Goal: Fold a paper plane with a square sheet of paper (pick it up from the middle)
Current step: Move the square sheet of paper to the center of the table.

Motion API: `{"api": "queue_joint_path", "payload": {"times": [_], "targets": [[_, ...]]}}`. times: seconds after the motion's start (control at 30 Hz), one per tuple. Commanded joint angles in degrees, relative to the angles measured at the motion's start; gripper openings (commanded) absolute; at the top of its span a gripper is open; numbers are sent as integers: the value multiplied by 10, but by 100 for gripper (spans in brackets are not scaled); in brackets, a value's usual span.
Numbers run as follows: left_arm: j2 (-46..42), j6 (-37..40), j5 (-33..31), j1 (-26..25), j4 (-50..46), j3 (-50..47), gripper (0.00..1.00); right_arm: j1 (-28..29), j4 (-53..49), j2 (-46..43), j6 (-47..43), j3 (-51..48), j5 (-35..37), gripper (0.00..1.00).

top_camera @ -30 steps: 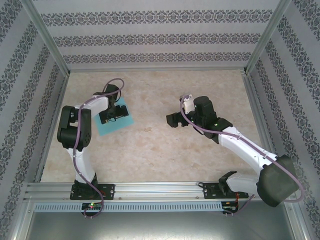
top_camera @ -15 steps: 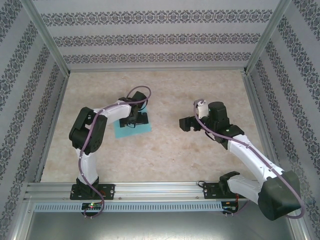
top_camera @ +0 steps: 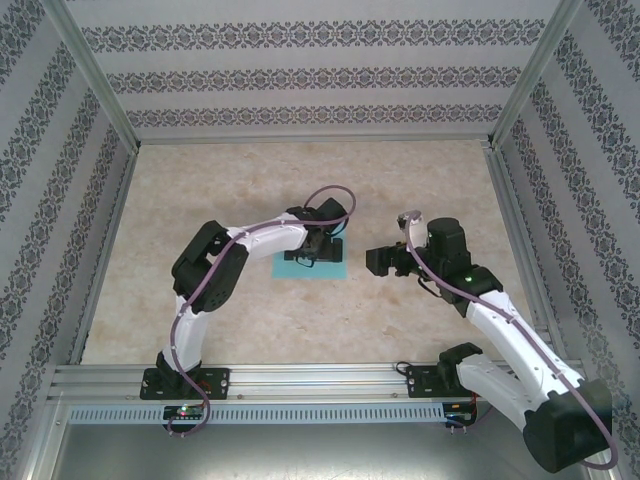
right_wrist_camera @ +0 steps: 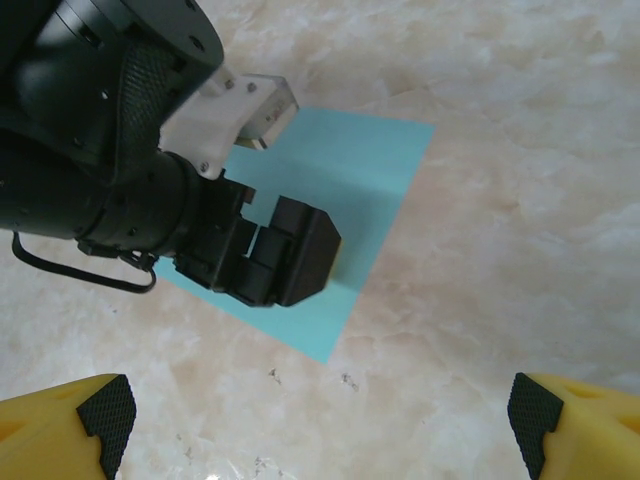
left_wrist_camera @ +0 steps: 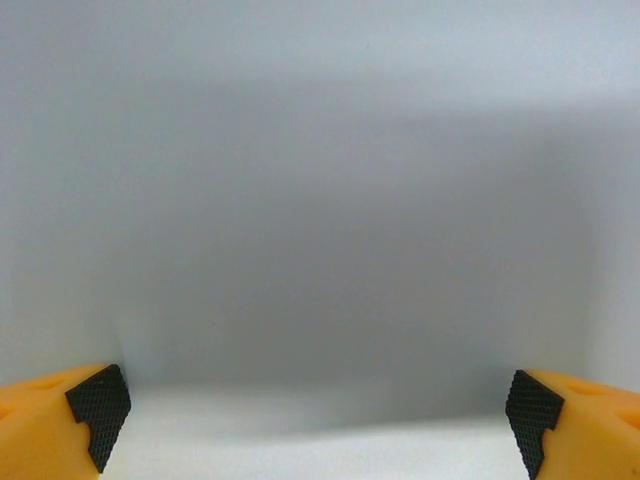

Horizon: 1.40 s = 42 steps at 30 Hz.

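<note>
The square sheet of paper [top_camera: 330, 270] lies flat, turquoise side up, on the marble table near the middle, and the right wrist view shows the sheet [right_wrist_camera: 370, 170] with no crease. My left gripper [top_camera: 318, 246] rests down on it, jaws spread wide with nothing gripped. From the right wrist its black body [right_wrist_camera: 270, 255] covers the sheet's left part. The left wrist camera has its orange fingertips [left_wrist_camera: 85, 415] far apart over a blurred grey surface. My right gripper [top_camera: 378, 260] hovers open just right of the sheet, its fingertips [right_wrist_camera: 105, 415] wide apart. The paper plane is out of view.
The beige marble tabletop [top_camera: 300, 320] is fenced by patterned walls and an aluminium frame [top_camera: 310, 378] along the near edge. Small dark specks [right_wrist_camera: 345, 380] mark the table beside the sheet's near corner.
My left arm has swept to the right, sliding the sheet under its gripper from the left side to the table's middle. The right gripper has shifted slightly right and nearer.
</note>
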Motion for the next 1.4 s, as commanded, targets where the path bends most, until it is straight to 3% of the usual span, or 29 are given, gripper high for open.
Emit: {"api": "queue_joint_path", "payload": {"times": [0.0,0.37,0.7,0.97,1.37], "targets": [[62,0,103,-34,-42,2,100,-5,-27,-15,22,-12,6,98],[-26,7,77,-12,-45,-9,100,16,-52,-7,47,16,0,98],[-156,47,93,64,-16,-122,100,108,-90,59,129,82,141,98],[-260,162,131,120,-9,-189,100,185,-92,156,180,150,230,98],[-434,155,223,204,113,-384,100,245,-141,374,240,301,311,97]]}}
